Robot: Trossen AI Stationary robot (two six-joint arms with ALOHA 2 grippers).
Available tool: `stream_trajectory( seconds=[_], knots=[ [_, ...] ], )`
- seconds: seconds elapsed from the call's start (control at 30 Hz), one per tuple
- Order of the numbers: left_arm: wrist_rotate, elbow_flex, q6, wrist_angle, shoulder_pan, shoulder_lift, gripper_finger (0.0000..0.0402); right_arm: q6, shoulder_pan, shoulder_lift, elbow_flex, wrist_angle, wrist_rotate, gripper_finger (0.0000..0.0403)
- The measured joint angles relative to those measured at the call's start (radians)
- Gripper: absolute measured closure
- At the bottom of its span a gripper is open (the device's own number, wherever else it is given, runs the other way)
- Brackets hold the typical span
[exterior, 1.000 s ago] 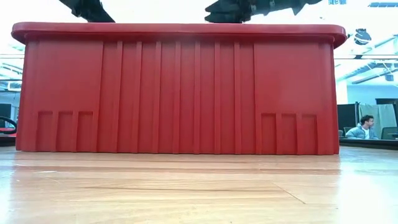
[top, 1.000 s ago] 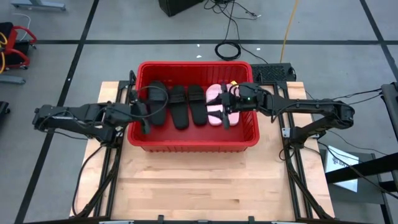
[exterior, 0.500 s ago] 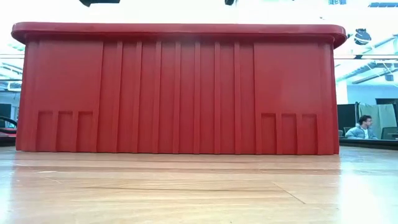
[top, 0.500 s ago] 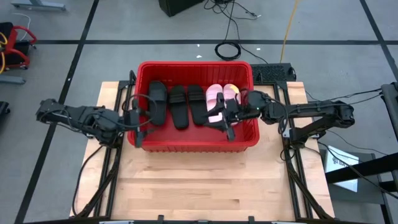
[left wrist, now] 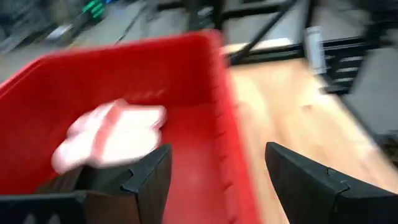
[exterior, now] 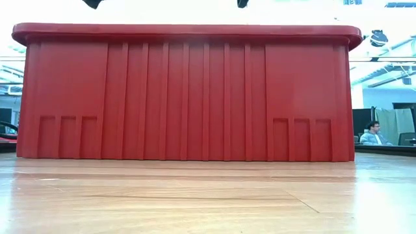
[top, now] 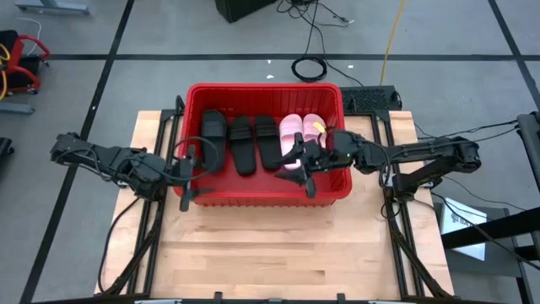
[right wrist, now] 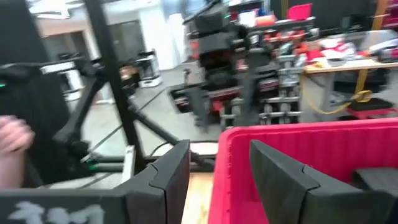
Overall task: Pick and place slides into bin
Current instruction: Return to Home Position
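The red bin stands on the wooden table, and its near wall fills the low view. Inside lie black slides in a row, soles down. Two pale pink slides lie beside them toward the bin's right end, and they also show in the left wrist view. My left gripper is open and empty at the bin's near left corner. My right gripper is open and empty above the bin's near right part. In the wrist views the bin's rim shows between the left fingers and the right fingers.
Bare wooden table top lies in front of the bin. The bin's tall walls stand around the slides. A person sits far off in the room at the right. Cables lie on the floor behind the table.
Both grippers have drawn back from over the slides toward the table's near edge. In the low view both have gone up almost out of the picture's top. The pink slide farther right now shows uncovered.
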Motion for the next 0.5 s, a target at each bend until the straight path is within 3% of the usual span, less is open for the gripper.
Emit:
stream_trajectory(
  seconds=[0.1,0.17,0.5],
  knots=[
    [0.092,-0.036,0.088,0.173,0.012,0.002,0.0149,0.009,0.021,0.0,0.0,0.011,0.089,0.0248],
    [0.098,-0.044,0.119,0.25,0.027,0.0,0.0149,0.015,0.024,0.0,0.0,0.018,0.092,0.0248],
    [0.064,-0.047,0.12,0.091,0.114,-0.07,0.0149,0.002,0.001,-0.034,-0.001,-0.017,0.036,0.0248]
  ],
)
